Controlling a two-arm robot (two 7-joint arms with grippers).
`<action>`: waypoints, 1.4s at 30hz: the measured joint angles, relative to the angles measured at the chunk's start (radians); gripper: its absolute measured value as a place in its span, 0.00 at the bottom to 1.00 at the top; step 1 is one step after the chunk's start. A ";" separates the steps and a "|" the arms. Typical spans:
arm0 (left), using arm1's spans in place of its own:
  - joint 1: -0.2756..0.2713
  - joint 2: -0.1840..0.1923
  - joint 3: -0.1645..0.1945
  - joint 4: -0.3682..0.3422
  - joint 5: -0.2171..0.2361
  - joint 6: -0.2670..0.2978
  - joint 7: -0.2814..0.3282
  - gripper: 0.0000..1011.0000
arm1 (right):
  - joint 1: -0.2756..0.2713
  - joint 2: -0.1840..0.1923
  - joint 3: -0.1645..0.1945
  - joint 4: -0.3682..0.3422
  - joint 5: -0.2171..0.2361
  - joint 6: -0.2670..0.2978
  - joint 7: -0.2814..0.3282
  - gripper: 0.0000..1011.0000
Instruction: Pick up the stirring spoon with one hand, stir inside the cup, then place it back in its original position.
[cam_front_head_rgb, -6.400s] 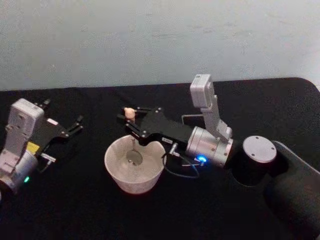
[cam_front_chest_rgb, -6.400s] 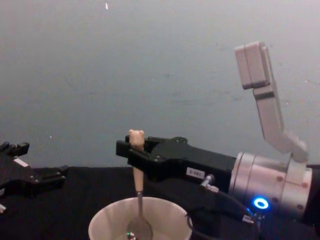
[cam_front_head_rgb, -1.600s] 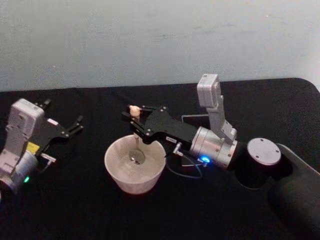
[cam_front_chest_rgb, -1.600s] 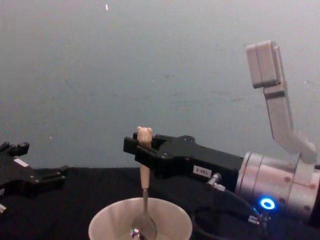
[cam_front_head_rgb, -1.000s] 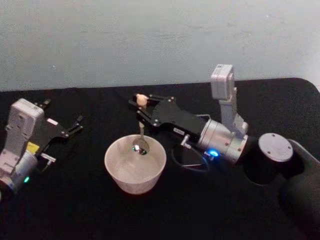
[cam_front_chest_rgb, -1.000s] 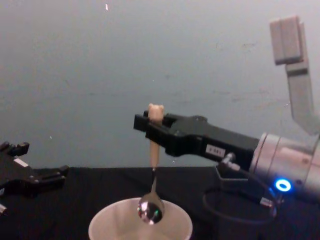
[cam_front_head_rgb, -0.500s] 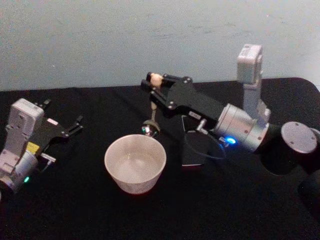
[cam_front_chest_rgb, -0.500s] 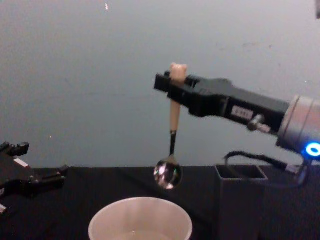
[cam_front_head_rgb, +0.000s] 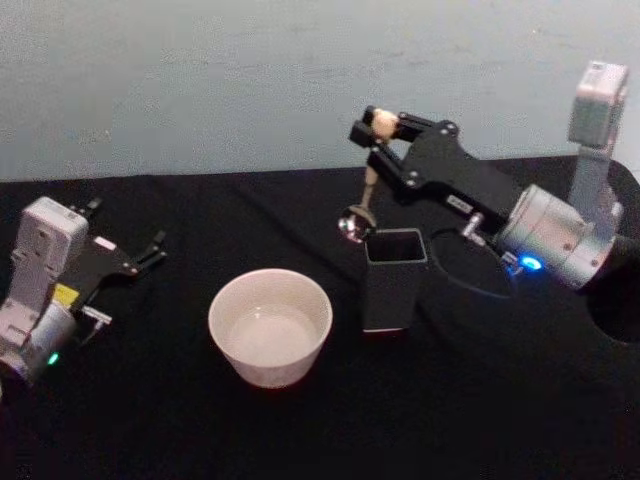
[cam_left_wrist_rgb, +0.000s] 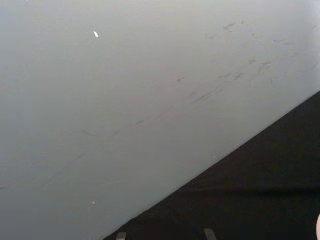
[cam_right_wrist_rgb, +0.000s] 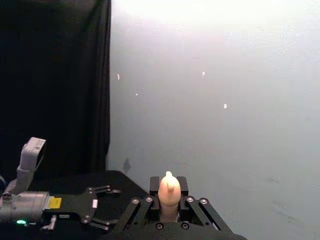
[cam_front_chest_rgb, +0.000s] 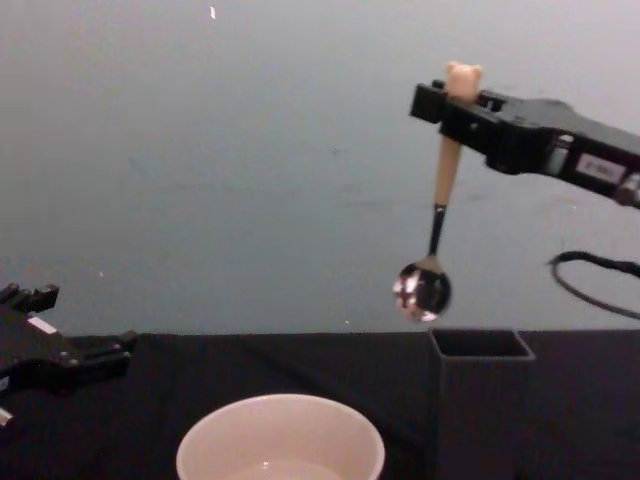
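Right gripper (cam_front_head_rgb: 376, 130) clamped on stirring spoon (cam_front_chest_rgb: 438, 205) just under the bear head; bowl hangs just above holder (cam_front_head_rgb: 392, 285), at its left rim (cup (cam_front_head_rgb: 265, 365) well left). Centre bowl over the opening, keep spoon plumb, lower straight. Left gripper (cam_front_head_rgb: 150, 252) parked far left, fingers spread

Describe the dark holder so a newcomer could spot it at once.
On the black table, just right of the wide round cream-white cup, stands a tall dark grey square-sectioned holder. The right gripper holds the bear-topped beige stirring spoon just above its left edge. Unlike the cup, it is narrow, dark and straight-walled.
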 joint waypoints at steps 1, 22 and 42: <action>0.000 0.000 0.000 0.000 0.000 0.000 0.000 0.99 | -0.002 0.004 0.004 -0.001 0.002 -0.002 0.000 0.21; 0.000 0.000 0.000 0.000 0.000 0.000 0.000 0.99 | 0.007 0.024 0.031 0.093 -0.026 -0.031 0.002 0.21; 0.000 0.000 0.000 0.000 0.000 0.000 0.000 0.99 | -0.052 -0.011 0.030 0.106 -0.046 0.030 -0.074 0.21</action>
